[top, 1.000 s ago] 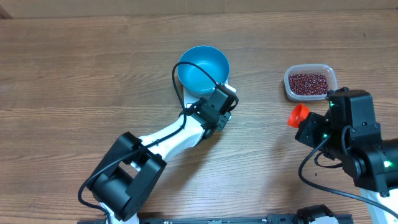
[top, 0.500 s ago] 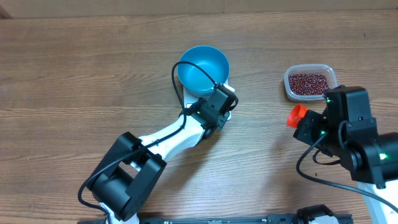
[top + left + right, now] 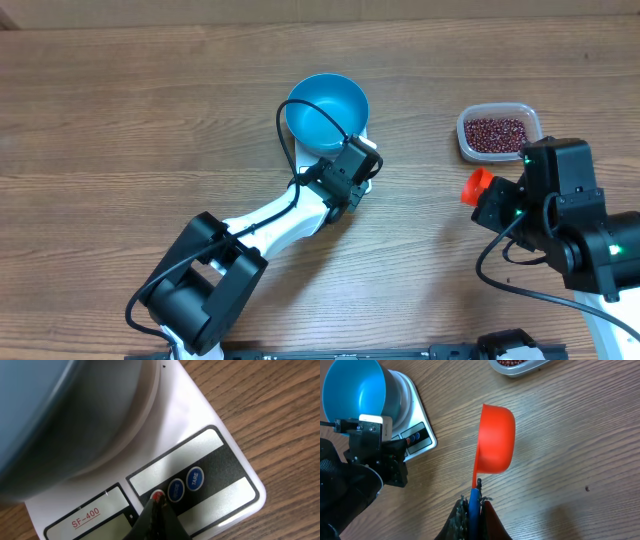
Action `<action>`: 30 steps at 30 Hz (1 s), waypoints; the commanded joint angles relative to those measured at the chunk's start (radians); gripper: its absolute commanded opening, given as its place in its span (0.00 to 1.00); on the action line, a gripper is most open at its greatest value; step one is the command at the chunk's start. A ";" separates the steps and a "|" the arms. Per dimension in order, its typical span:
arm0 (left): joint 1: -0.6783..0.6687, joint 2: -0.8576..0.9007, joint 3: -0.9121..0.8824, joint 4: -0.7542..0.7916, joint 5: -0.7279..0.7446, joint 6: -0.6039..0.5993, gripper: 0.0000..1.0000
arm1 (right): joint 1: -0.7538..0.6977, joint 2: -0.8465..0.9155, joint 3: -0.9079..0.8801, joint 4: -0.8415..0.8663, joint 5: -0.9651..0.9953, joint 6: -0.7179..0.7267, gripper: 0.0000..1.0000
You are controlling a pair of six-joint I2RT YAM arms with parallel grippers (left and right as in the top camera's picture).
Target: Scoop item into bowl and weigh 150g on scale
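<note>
The blue bowl (image 3: 327, 110) sits on the white scale (image 3: 200, 435) near the middle of the table (image 3: 120, 120). The left claw (image 3: 157, 506) is closed, its tip touching the scale's red button (image 3: 157, 494) beside the MODE and TARE keys. The right claw (image 3: 472, 506) is clamped on the handle of the orange scoop (image 3: 495, 440), which is tilted on edge over bare wood. The red-brown beans (image 3: 496, 133) lie in the clear tub (image 3: 500, 106), near the scoop.
</note>
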 commanded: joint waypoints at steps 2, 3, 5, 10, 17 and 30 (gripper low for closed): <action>-0.007 0.007 -0.002 0.003 -0.014 0.008 0.04 | 0.005 -0.006 0.027 0.005 0.014 -0.005 0.04; -0.007 0.010 -0.002 0.003 -0.014 0.008 0.04 | 0.005 -0.006 0.027 0.005 0.014 -0.005 0.04; -0.007 0.016 -0.002 0.004 -0.014 0.007 0.04 | 0.005 -0.006 0.027 0.006 0.014 -0.005 0.04; -0.007 0.021 -0.002 0.013 -0.014 0.007 0.04 | 0.005 -0.006 0.027 0.006 0.014 -0.005 0.04; -0.007 0.031 -0.002 0.030 -0.014 0.008 0.04 | 0.005 -0.006 0.027 0.008 0.014 -0.005 0.04; -0.002 0.066 -0.002 0.040 -0.014 0.012 0.04 | 0.005 -0.006 0.027 0.009 0.014 -0.005 0.04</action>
